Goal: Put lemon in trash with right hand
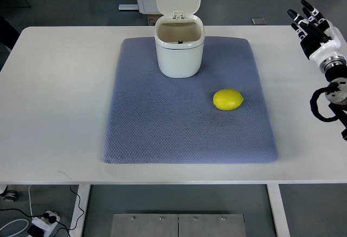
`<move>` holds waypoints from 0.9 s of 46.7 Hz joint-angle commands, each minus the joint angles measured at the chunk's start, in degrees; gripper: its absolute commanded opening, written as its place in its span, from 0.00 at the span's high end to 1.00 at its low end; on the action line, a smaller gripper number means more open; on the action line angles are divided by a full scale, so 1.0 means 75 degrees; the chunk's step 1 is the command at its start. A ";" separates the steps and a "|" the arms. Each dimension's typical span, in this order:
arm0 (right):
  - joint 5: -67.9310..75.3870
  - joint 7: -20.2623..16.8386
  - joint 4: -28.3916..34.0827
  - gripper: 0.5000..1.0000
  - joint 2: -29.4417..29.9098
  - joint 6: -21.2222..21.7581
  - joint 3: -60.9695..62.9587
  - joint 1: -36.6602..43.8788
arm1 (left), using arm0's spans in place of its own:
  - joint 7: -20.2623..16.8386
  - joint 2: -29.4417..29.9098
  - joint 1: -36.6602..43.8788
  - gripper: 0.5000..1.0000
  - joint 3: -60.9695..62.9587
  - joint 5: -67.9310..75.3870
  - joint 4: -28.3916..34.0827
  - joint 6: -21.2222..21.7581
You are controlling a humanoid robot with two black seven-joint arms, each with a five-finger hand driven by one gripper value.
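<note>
Blue mat [162, 134] on white table [54, 96]; floor cables [21, 221], maybe.

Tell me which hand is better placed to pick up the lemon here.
The right hand. It hovers over the table's right edge with fingers spread and holding nothing, and the lemon lies on the right half of the blue mat. No left arm shows in this view.

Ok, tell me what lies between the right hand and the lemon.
Top view: nothing stands between the right hand and the lemon, only bare white table and the blue mat.
</note>
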 commanded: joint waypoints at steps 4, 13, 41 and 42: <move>0.0000 0.0001 0.0008 0.00 -0.0079 -0.0001 0.0012 0.0022 | 0.0000 0.0000 0.0000 0.00 0.0000 0.0010 0.0000 -0.0001; 0.0000 0.0001 -0.0003 0.00 -0.0079 0.0010 0.0047 0.0069 | 0.0000 0.0000 0.0000 0.00 0.0000 -0.0002 0.0000 -0.0001; -0.0011 -0.0562 0.0313 0.00 -0.0360 0.0737 0.0000 0.0069 | 0.0000 0.0000 0.0000 0.00 0.0000 -0.0002 0.0000 -0.0001; -0.0058 -0.0539 0.0360 0.00 -0.0372 0.0737 -0.0011 0.0057 | 0.0000 0.0000 0.0000 0.00 0.0000 -0.0002 0.0000 -0.0001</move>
